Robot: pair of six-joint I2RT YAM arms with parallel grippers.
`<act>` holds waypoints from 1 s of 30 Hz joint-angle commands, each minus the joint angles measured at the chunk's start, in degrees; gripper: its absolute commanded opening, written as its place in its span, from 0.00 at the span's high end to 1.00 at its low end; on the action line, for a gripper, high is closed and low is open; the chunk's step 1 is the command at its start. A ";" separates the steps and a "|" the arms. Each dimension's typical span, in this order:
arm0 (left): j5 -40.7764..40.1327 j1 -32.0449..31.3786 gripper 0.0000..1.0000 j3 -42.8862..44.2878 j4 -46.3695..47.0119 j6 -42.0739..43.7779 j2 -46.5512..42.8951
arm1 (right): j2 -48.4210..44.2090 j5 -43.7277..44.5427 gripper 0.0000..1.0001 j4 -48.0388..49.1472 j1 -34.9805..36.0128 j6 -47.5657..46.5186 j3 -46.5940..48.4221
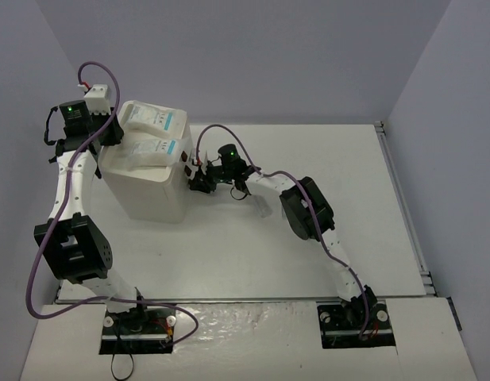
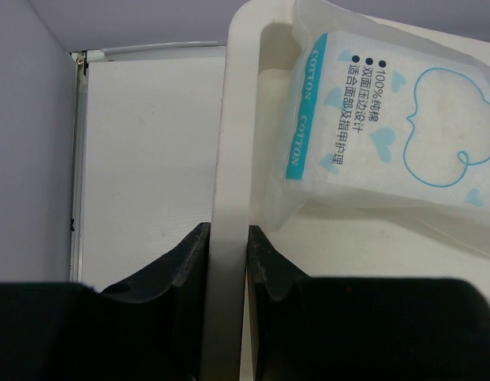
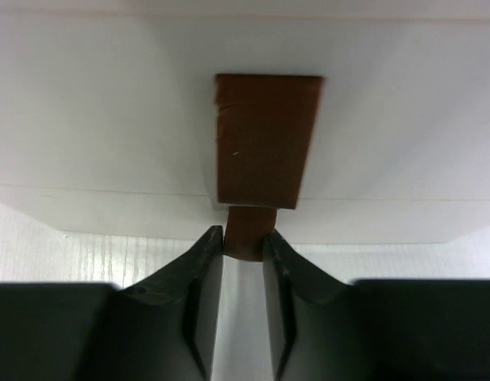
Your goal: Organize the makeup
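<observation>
Two cotton-pad packets [image 1: 153, 119] lie atop the white box [image 1: 149, 194] on the bench [image 1: 229, 254]. The left gripper [image 2: 226, 238] clamps its rim [image 2: 229, 159], apparently steadying it, while the right gripper [image 3: 243, 238] pinches a brown drawer pull [image 3: 264, 139].

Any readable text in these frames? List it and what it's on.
"COTTON COTTON": teal strip on the white packet, left wrist view.
"100%纯棉": same packet.
"双面压边设计": same packet.
"适合面部及指甲护理": same packet.
Top view: labels on the two packets are too small to read.
Brown tab and white box: no text visible.
</observation>
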 commanded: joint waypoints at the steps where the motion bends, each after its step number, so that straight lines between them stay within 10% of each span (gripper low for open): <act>1: 4.75 -3.42 1.00 -2.14 -4.88 -5.51 4.25 | -2.30 -1.18 0.89 7.43 0.65 0.91 2.28; 25: 3.60 -3.09 1.00 -1.96 -4.79 -5.66 4.66 | -26.51 7.15 1.00 2.39 -9.83 -2.51 -32.07; 30: 4.15 -3.18 1.00 -1.71 -4.51 -6.06 4.79 | -27.49 7.53 0.86 -0.56 -10.04 -2.30 -32.09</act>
